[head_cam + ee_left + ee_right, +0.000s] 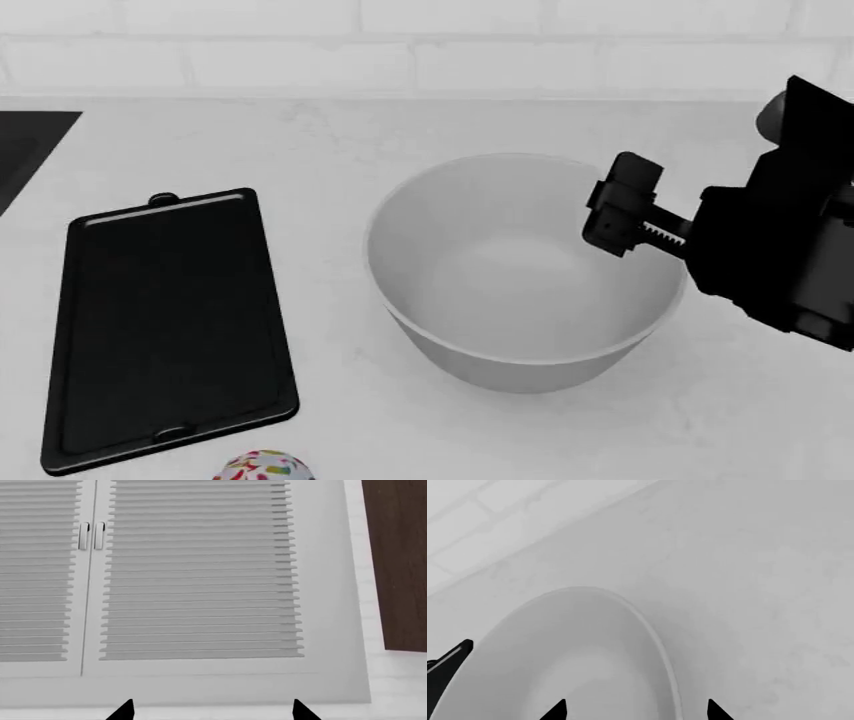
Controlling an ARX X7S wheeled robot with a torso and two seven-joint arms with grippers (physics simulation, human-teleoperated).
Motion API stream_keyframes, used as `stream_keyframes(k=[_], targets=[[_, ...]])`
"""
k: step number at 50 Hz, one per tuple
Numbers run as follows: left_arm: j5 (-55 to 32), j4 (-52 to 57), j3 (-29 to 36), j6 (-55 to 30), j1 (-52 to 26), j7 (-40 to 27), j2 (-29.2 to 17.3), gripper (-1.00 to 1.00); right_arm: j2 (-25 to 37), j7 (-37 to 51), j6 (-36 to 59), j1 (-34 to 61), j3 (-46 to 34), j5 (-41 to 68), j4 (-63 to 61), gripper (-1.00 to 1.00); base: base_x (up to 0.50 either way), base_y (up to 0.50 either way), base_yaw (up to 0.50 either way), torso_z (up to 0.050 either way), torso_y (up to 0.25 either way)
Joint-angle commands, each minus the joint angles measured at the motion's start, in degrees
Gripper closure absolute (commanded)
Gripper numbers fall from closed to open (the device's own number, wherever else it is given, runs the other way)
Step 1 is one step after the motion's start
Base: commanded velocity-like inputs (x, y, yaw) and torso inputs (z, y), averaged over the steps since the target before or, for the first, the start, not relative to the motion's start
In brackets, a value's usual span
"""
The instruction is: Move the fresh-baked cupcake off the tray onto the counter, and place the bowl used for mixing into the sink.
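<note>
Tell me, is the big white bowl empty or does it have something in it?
Empty. The head view shows the bowl upright on the counter, its inside smooth, bare white all the way down.

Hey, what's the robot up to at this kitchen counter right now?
The right hand hangs open over the rim of the large white round bowl, not gripping it. The bowl sits on the white marbled counter, not in the sink. The small sprinkled cupcake is off the flat black baking tray, on the counter beside it. The left hand is open, facing white louvered cabinet doors.
</note>
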Motion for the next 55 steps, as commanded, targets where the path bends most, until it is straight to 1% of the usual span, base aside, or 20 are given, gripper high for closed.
stream_keyframes(k=[1, 22, 39, 41, 42, 49, 55], targets=[[-0.5, 0.0, 0.4, 0.3, -0.1, -0.3, -0.3, -1.00, 0.0, -1.6, -1.0, -0.9, -1.1, -0.5, 1.2, -1.00, 0.00, 0.00, 0.00, 0.000, 0.000], [-1.3, 0.4, 0.8, 1.1, 0.3, 0.0, -0.5, -1.00, 0.1, -3.2, -1.7, -2.5, -2.4, -0.8, 2.6, -1.00, 0.00, 0.00, 0.00, 0.000, 0.000], [-0.4, 0.7, 1.1, 1.4, 1.0, 0.4, -0.6, -1.00, 0.0, -4.7, -2.3, -3.3, -3.6, -1.2, 4.0, -1.00, 0.00, 0.00, 0.00, 0.000, 0.000], [-0.2, 0.7, 1.2, 1.2, 0.9, 0.5, -0.7, -1.00, -0.1, -3.8, -2.0, -3.5, -3.2, -0.8, 3.4, -1.00, 0.00, 0.00, 0.00, 0.000, 0.000], [-0.1, 0.8, 1.2, 1.2, 1.0, 0.6, -0.7, -1.00, 0.0, -3.2, -2.0, -3.6, -2.9, -0.6, 2.8, 1.00, 0.00, 0.00, 0.00, 0.000, 0.000], [-0.5, 1.0, 1.4, 1.6, 0.8, 0.3, -0.6, -1.00, 0.7, -0.5, -1.7, -3.4, -0.8, 1.0, 0.1, 1.00, 0.00, 0.00, 0.00, 0.000, 0.000], [-1.1, 1.5, 1.5, 1.9, 0.6, -0.3, -1.0, -1.00, 2.2, 5.8, 0.2, -1.2, 4.2, 5.6, -6.2, 1.00, 0.00, 0.00, 0.00, 0.000, 0.000]])
